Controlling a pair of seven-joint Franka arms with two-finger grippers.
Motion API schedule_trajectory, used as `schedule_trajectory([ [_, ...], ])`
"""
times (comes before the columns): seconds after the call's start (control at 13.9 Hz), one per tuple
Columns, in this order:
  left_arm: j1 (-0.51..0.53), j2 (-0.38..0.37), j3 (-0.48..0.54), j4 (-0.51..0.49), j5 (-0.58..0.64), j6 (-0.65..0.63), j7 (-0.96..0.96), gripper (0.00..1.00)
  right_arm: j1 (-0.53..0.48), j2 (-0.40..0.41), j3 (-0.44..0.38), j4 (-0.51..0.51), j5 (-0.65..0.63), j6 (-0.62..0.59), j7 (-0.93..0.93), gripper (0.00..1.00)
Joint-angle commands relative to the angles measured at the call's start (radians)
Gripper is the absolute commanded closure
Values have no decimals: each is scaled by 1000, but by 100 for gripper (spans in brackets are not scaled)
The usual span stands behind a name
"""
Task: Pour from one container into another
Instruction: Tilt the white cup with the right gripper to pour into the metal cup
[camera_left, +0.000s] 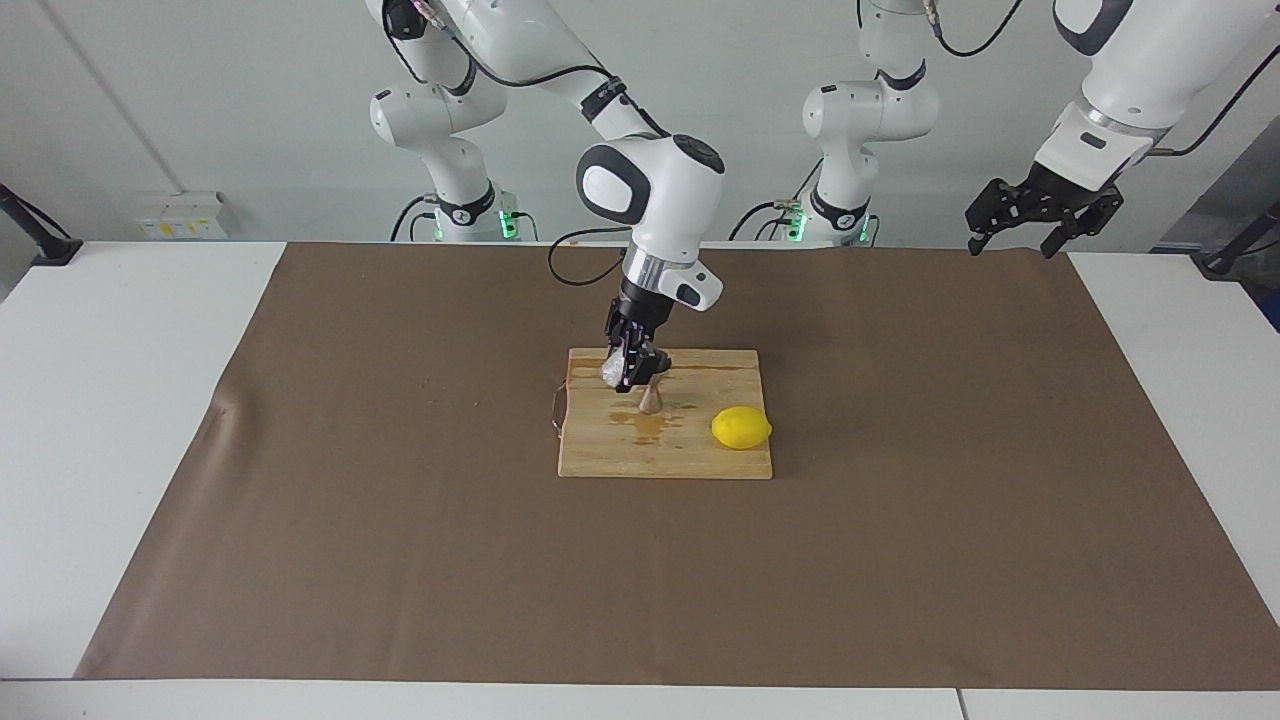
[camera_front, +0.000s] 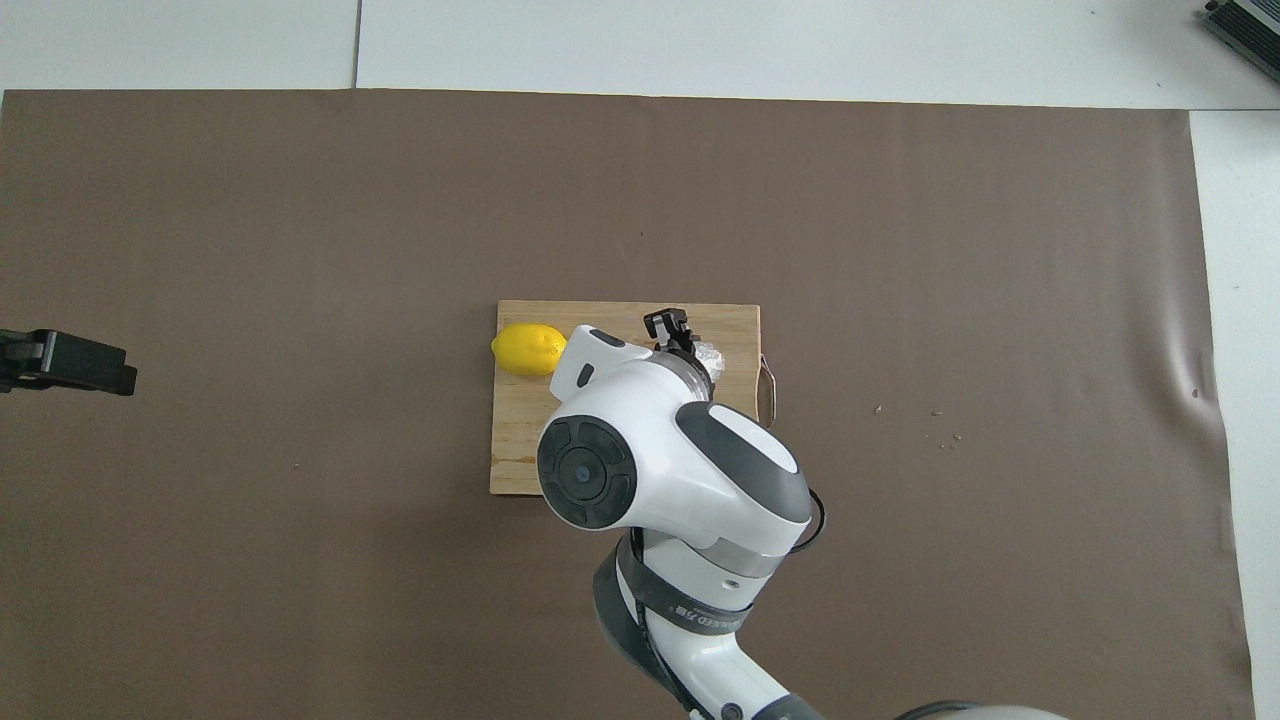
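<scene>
My right gripper (camera_left: 630, 372) is shut on the clear glass cup (camera_left: 612, 372) and holds it tilted over the cutting board (camera_left: 600, 450), just above the steel jigger (camera_left: 651, 399). The jigger stands upright on the board, its top right beside the cup. In the overhead view the cup (camera_front: 711, 354) shows at the right gripper (camera_front: 688, 345), and the arm hides the jigger. My left gripper (camera_left: 1040, 215) waits open and empty, raised over the left arm's end of the table; it also shows in the overhead view (camera_front: 65, 361).
A yellow lemon (camera_left: 741, 428) lies on the board beside the jigger, toward the left arm's end; it also shows in the overhead view (camera_front: 528, 350). A wet stain (camera_left: 648, 428) marks the board by the jigger. A brown mat (camera_left: 300, 450) covers the table.
</scene>
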Motion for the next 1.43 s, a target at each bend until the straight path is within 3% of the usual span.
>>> schedule_trajectory([
  [0.0,8,-4,-3,-4,-9,-11,0,0,0,-23,3,-24,-36,-15,25,96],
  [1.36,8,-4,-3,-4,-9,-11,1,0,28,-44,3,-40,-121,-79,76,96],
])
